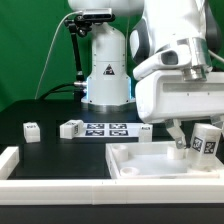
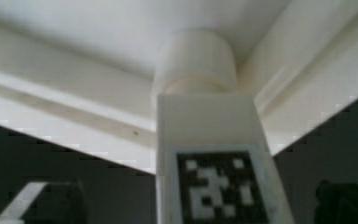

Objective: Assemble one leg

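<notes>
**Exterior and wrist views of a single moment.** The white tray (image 1: 140,168), a shallow part with raised walls, lay on the black table (image 1: 50,150) at the exterior view's right. The only piece within its outline was the leg (image 1: 206,141), which stood tilted over the near corner on that side, two tags facing the camera. The gripper (image 2: 190,206) hung over that corner, and one finger showed just beside the leg on the exterior view's left.

The wrist view looked along the length of the leg (image 2: 208,150). Its squared end met the tray's round post at an inside corner, a meeting that the exterior view did not make clear. In the wrist view the fingers (image 2: 346,197) stood spread, each with a dark gap between it and the leg, so the leg was bracketed but not clamped.

Only the exterior view showed:
- the marker board (image 1: 108,128) behind the tray
- small tagged pieces (image 1: 72,128) lying along the same line
- a white bar (image 1: 8,160) at that view's left edge
- the robot's base (image 1: 106,70) at the back
</notes>
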